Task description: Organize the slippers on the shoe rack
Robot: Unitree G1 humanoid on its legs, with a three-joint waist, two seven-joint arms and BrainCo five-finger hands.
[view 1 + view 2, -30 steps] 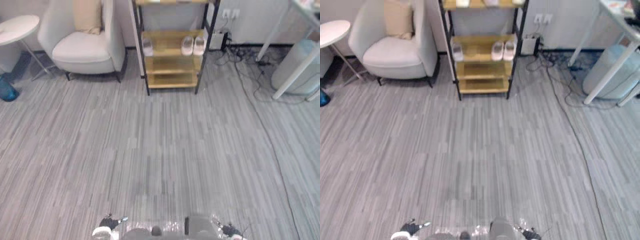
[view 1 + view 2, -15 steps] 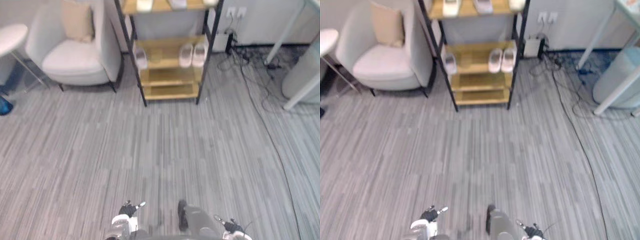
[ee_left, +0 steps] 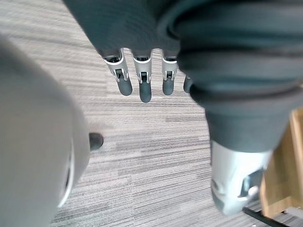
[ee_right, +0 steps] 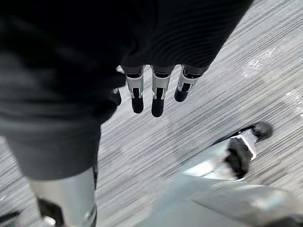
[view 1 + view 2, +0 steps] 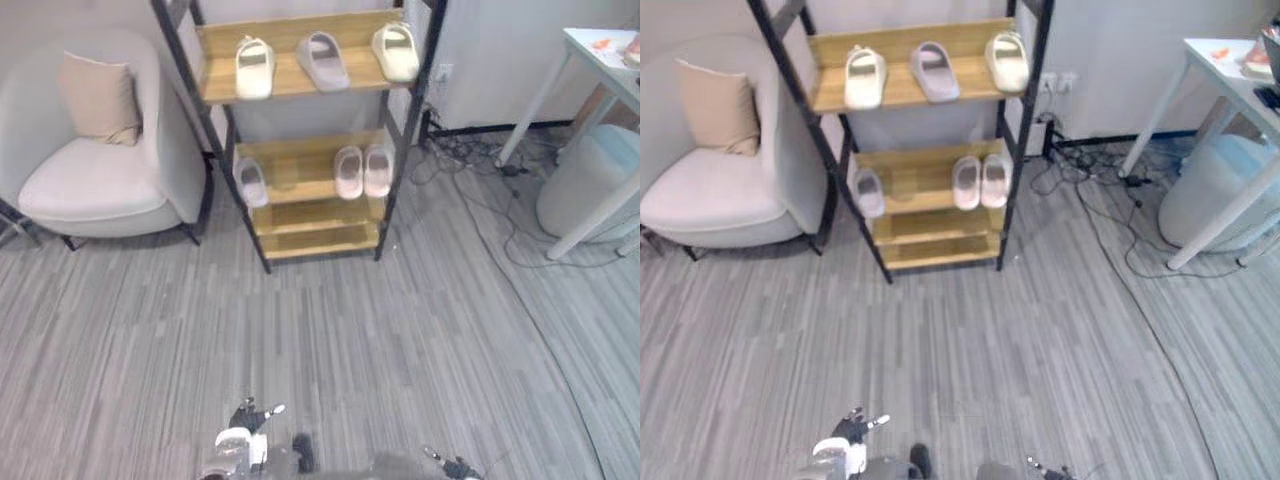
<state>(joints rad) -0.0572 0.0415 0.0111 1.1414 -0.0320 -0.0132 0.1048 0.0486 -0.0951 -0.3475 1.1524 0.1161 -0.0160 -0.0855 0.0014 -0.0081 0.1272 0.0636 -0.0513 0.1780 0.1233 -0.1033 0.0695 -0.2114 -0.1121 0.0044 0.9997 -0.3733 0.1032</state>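
Left eye view has shifted: shoe rack (image 5: 300, 170) now shows top-shelf slippers (image 5: 322, 60).

The floor (image 5: 400, 330) is laid with grey striped planks. A pale armchair (image 5: 90, 190) with a beige cushion (image 5: 98, 100) is set against the light wall (image 5: 500, 50) at the left. At the right, a white table (image 5: 600, 50) is seen over a pale round container (image 5: 585, 185). Dark cables (image 5: 480, 180) are strewn below the wall sockets (image 5: 1058, 80).

Open floor (image 5: 330, 340) runs up to the shoe rack (image 5: 315, 240), whose lowest shelf is free. An armchair (image 5: 90, 190) crowds its left side; cables (image 5: 462, 155) trail over the floor on its right.
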